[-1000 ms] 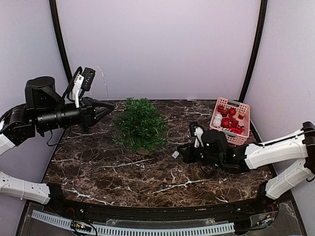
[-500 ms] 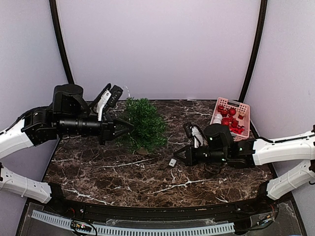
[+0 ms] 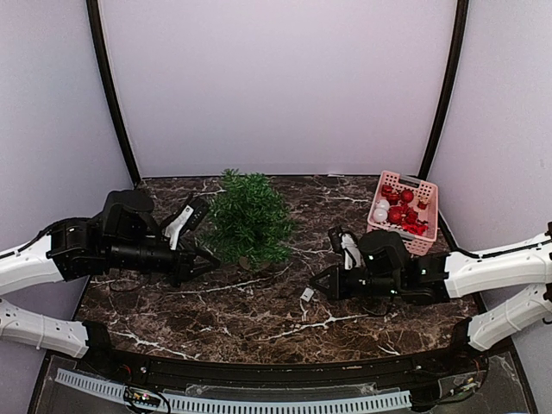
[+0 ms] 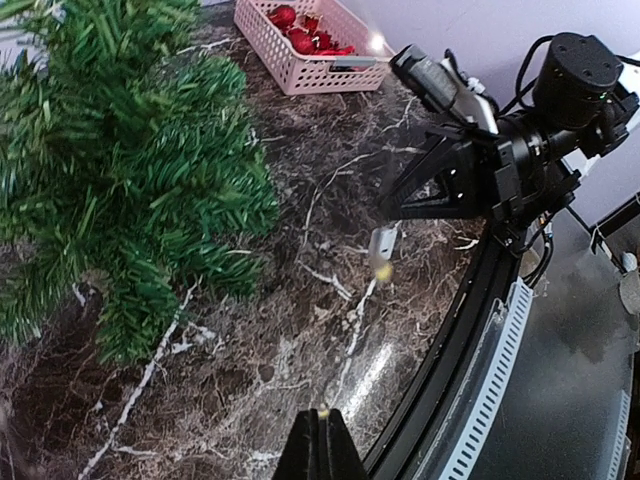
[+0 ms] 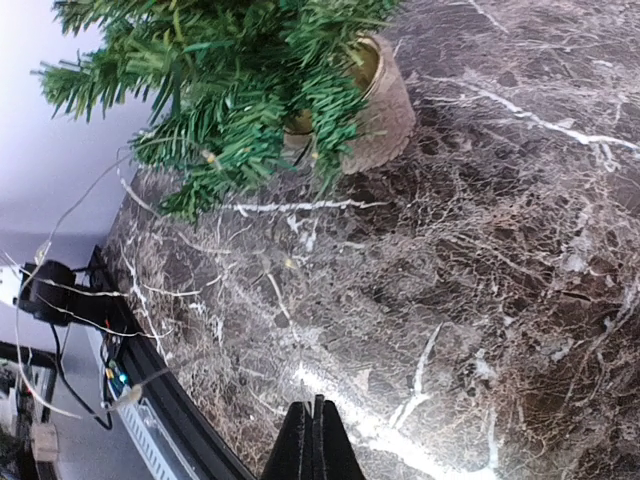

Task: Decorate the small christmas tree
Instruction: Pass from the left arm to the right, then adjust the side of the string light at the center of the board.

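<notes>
Left pincer point(image 3: 213, 256) fully closed, bushy dark green miniature artificial tree point(image 3: 248, 217) just beyond its tips, right pincer point(image 3: 314, 287) closed, small white block point(image 3: 306, 295) beside its tips, hold on anything not discernible.

Light: bright, even.
Glare: sheen on table point(image 4: 365, 375), lower centre.
Blur: small christmas tree point(image 4: 120, 170), slightly soft.

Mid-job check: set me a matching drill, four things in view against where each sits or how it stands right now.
Things:
1. small christmas tree
2. pink basket
3. left end effector
4. right end effector

States:
A. far right, holding red and white ornaments
B. shut, just left of the tree's base
C. upright, back centre
D. shut, beside a small white piece

Pairs: 1-C, 2-A, 3-B, 4-D
</notes>
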Controlling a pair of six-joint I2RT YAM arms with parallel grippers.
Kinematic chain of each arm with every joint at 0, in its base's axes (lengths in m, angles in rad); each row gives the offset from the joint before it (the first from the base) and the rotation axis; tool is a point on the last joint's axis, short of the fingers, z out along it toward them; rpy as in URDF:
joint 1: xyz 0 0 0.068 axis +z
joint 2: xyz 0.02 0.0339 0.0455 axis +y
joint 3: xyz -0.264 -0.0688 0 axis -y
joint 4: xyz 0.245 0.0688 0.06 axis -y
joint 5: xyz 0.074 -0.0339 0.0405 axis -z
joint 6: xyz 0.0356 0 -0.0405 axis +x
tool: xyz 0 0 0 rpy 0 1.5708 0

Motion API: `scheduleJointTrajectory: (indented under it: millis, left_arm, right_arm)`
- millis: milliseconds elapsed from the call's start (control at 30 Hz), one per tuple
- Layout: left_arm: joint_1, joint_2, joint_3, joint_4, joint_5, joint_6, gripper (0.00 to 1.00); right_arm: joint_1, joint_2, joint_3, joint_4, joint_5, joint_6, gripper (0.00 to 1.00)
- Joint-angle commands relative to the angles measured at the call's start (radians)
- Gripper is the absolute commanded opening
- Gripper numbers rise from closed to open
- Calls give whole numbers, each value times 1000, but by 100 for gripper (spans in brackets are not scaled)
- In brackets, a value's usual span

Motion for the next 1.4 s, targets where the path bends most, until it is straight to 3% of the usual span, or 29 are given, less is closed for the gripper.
scheduleJointTrajectory:
  millis: [0,167,233,367,467,533,633,733,800,967,1233,1367]
  left_arm:
    - [3,-44,-55,-14,-60,-58,0]
    - [4,-54,-82,-31,-169,-92,0]
    - [5,-51,-92,-52,-202,-107,6]
    - [3,-63,-97,-132,-248,-144,33]
    - [4,-99,-76,-215,-307,-162,62]
    - [4,-137,-49,-279,-349,-167,74]
    - [4,-206,12,-349,-390,-159,83]
    - [3,-236,48,-304,-343,-108,83]
    - [4,-224,46,-185,-258,-69,82]
    - [-31,-54,40,64,-35,-34,77]
    - [-94,172,18,497,38,-109,80]
    - [-105,230,-1,568,15,-124,81]
  right_arm:
    - [9,-23,-21,72,85,72,0]
    - [10,10,-13,97,25,64,0]
    - [13,25,-12,116,-6,49,0]
    - [26,51,0,125,-54,25,0]
    - [28,61,2,135,-66,14,0]
    - [30,58,0,137,-66,12,0]
    - [30,48,0,140,-67,7,0]
    - [29,25,-16,170,-81,9,0]
    - [30,5,-31,193,-85,15,0]
    - [30,-52,-46,219,-84,17,0]
    - [30,-82,-55,266,-110,16,0]
    - [30,-100,-59,301,-169,15,0]
